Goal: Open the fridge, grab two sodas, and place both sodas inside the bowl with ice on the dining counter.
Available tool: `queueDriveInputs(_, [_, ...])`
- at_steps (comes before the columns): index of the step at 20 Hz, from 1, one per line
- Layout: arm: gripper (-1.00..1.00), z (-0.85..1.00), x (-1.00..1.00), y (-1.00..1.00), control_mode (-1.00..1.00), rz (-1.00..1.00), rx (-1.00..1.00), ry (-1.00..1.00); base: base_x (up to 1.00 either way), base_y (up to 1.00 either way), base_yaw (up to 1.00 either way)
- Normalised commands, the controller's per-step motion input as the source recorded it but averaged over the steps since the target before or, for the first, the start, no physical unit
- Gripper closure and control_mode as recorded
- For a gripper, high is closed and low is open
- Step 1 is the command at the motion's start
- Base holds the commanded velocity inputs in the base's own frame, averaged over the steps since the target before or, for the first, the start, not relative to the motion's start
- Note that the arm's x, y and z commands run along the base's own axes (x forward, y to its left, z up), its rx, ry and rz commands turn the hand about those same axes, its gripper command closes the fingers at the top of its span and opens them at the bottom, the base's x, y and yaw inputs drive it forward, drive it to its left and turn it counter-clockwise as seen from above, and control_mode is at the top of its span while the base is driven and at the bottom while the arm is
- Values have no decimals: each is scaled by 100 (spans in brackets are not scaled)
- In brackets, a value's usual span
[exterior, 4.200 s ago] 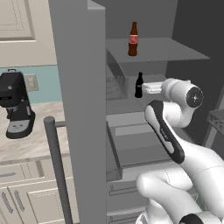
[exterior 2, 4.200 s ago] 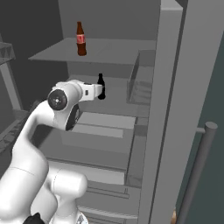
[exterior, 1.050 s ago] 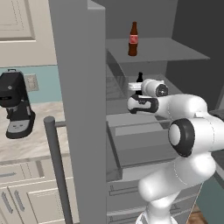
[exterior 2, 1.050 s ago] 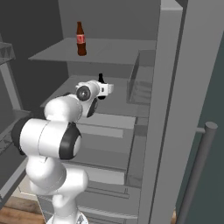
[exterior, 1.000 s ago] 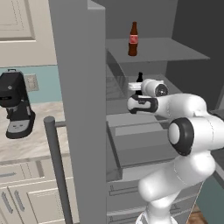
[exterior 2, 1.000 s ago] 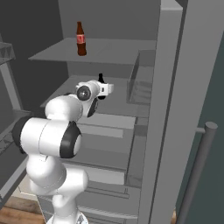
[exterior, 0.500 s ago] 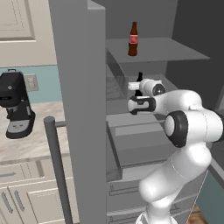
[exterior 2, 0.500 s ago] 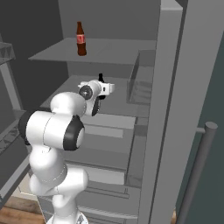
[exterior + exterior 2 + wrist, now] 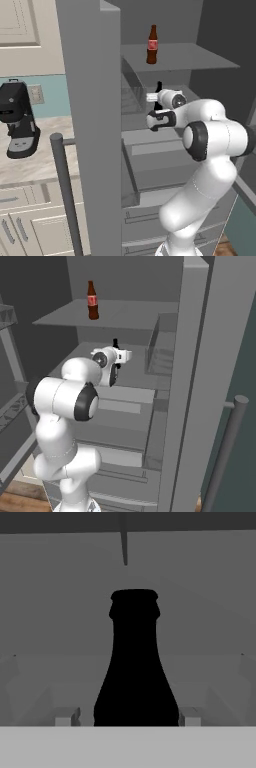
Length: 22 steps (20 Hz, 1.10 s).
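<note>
Your arm folds elbow-out, forearm level, wrist reaching horizontally forward. Your gripper point(image 9: 128, 716) has fingertips point(image 9: 66, 716) set either side of dark bottle silhouette; whether they grip, you cannot tell.

Black drip coffee machine point(image 9: 19, 120), well left of jaws, beyond open grey door, standing upright on beige marbled stone wall counter point(image 9: 35, 167). Cream wall outlet plate point(image 9: 36, 93) just right of machine's top, on pale teal backsplash point(image 9: 47, 95). Cream panelled upper cabinet point(image 9: 20, 22) above, higher than jaws. Cream lower cabinet fronts with slim grey bar pulls point(image 9: 22, 230) under counter, far below and left of jaws. Strip of brown wood floor point(image 9: 17, 501) at bottom, well beneath jaws.
</note>
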Motion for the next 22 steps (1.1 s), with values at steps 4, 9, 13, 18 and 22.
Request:
queueDriveInputs(4, [100, -2, 14, 0, -100, 0, 0, 0, 0, 0, 0])
queueDriveInputs(9, [100, 0, 0, 0, -100, 0, 0, 0, 0, 0, 0])
queueDriveInputs(13, [100, 0, 0, -2, -100, 0, 0, 0, 0, 0, 0])
queueDriveInputs(18, [100, 0, -1, -11, -100, 0, 3, 0, 0, 0, 0])
queueDriveInputs(22, [100, 0, -16, -22, -100, 0, 6, -1, 0, 0, 0])
